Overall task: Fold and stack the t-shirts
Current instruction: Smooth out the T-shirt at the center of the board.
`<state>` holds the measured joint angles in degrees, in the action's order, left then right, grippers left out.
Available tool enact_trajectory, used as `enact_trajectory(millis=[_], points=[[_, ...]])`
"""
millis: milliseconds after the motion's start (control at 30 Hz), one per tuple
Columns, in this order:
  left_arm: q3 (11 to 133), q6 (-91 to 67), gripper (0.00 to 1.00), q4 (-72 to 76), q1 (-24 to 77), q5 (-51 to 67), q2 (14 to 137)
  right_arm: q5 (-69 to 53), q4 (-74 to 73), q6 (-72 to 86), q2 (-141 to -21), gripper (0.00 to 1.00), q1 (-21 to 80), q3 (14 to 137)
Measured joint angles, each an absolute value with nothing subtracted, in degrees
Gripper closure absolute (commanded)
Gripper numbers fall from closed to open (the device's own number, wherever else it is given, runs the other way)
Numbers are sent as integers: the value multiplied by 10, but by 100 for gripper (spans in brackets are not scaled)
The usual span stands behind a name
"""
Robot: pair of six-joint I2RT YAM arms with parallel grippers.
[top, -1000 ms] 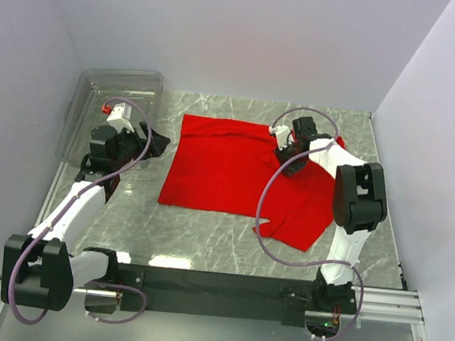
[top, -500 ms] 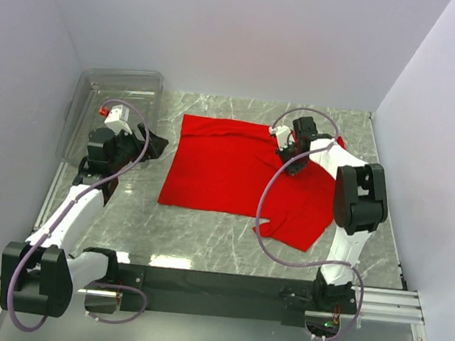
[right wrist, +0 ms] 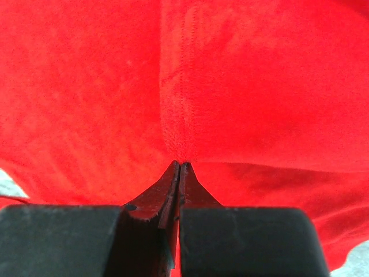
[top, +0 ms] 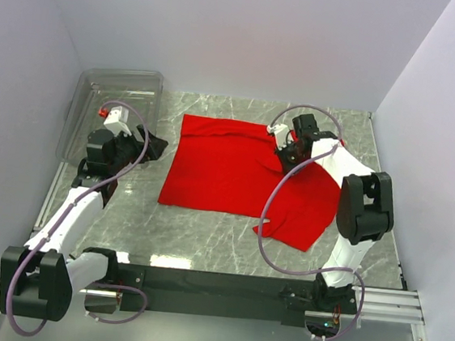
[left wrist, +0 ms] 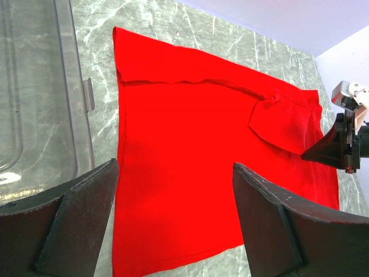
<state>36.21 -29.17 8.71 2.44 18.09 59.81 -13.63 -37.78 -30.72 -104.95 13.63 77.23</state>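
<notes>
Fold of red t-shirt pinched in clenched right jaws; left jaws agape, apart.

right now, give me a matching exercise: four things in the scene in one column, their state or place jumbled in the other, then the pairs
Things:
1. t-shirt
2. left gripper
3. right gripper
4. clear bin

States or places:
a. open, holding nothing
b. far-left corner of the table
c. shut on a pinch of red cloth
d. spread across the middle of the table

Pairs: 1-d, 2-a, 3-c, 4-b
</notes>
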Motion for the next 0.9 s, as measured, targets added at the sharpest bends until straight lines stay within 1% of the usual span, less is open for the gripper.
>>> enact_trajectory(millis=[900], points=[[346, -292, 14, 78, 22, 180, 559, -126, -398, -315, -1027, 100, 141, 722]])
